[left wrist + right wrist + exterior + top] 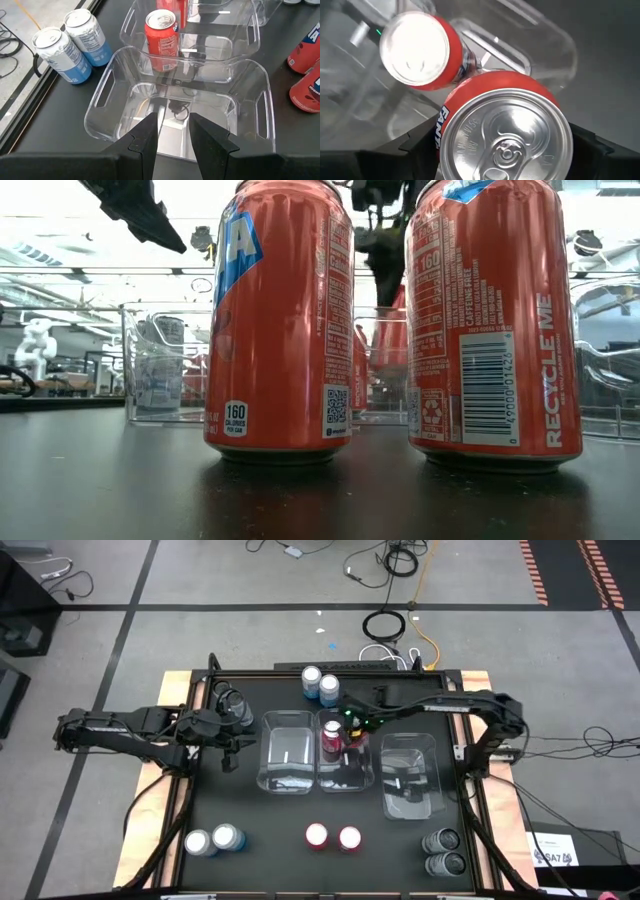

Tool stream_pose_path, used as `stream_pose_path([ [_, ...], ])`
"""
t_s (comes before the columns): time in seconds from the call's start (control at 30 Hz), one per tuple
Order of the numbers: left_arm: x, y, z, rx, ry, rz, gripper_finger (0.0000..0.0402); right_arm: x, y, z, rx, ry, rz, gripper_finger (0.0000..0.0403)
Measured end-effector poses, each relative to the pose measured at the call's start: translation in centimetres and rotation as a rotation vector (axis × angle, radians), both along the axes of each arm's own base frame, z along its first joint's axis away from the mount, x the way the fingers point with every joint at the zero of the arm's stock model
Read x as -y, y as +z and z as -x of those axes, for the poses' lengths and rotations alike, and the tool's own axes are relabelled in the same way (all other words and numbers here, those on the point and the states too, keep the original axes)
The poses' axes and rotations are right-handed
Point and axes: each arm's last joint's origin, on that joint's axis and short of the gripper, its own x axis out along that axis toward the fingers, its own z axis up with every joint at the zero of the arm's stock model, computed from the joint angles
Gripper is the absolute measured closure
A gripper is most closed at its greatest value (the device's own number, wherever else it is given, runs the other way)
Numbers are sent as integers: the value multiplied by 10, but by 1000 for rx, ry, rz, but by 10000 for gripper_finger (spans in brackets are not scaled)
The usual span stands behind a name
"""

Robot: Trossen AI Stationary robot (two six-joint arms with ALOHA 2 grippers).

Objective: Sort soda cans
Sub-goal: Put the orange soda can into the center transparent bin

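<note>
My right gripper (357,732) hangs over the middle clear bin (345,778), shut on a red soda can (506,134) whose silvery top faces the wrist camera. A second red can (331,735) stands upright in that bin. My left gripper (172,137) hovers part open and empty at the left bin's (285,775) left side. On the table stand two light blue cans (318,683) at the far edge. Near the front stand two more blue cans (212,840), two red cans (333,837) and two dark cans (443,852). My right gripper pinches the red can's round side wall (444,125) between its two fingers (412,145), one on either side. The fingers come from above, pointing steeply down. The can is upright, top up; its bottom is hidden by the can itself.
A third clear bin (410,802) lies to the right of the middle one. The low view is filled by the two front red cans (278,320). Cables run along the table's far edge (400,658).
</note>
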Motion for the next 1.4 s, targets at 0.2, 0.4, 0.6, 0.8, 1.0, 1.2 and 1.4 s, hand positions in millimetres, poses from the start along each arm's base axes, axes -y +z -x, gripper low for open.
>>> stream_pose_path([
  [0.2, 0, 0, 0, 0, -1, 2, 278, 0, -27, -17, -69, 99, 41, 101],
  [0.4, 0, 0, 0, 0, 0, 2, 278, 2, -46, -29, -100, 186, 58, 100],
  [0.6, 0, 0, 0, 1, -1, 2, 278, 3, -56, -34, -137, 226, 82, 97],
  [0.8, 0, 0, 0, 1, -1, 2, 278, 4, -56, -32, -153, 206, 116, 88],
  [1.0, 0, 0, 0, 1, -1, 2, 278, 5, -56, -31, -163, 199, 125, 86],
  [1.2, 0, 0, 0, 1, -1, 2, 278, 5, -56, -31, -160, 201, 123, 85],
  [1.4, 0, 0, 0, 1, -1, 2, 278, 5, -56, -31, -160, 202, 122, 85],
])
